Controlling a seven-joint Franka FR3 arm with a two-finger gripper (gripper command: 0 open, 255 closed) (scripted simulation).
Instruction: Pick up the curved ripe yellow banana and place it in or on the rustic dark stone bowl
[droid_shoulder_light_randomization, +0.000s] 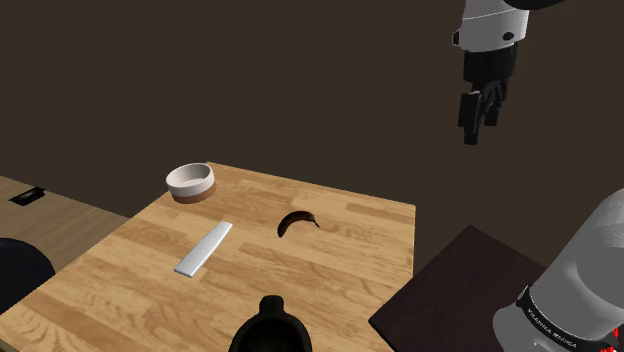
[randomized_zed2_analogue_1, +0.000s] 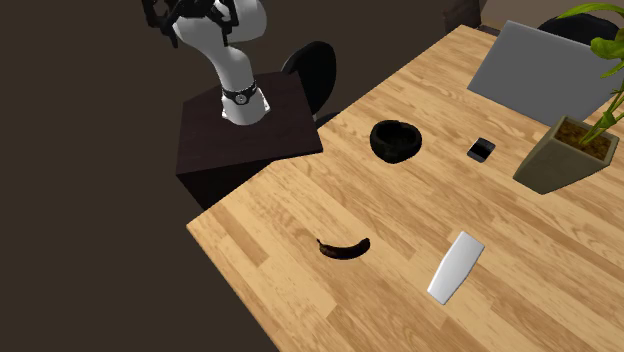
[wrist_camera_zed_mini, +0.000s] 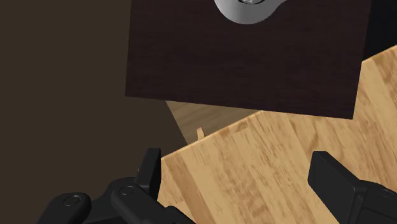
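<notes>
Black fingers (wrist_camera_zed_mini: 150, 170) spread apart, curved dark banana (randomized_zed2_analogue_1: 345, 247), round dark bowl (randomized_zed2_analogue_1: 395, 139), wood-grain table (randomized_zed2_analogue_1: 300, 200)

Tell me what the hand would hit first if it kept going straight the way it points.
Most likely bare wooden table, close to its edge beside the dark stand. The open hand has only wood between its fingers; the banana lies off that line. Depth is uncertain.
</notes>
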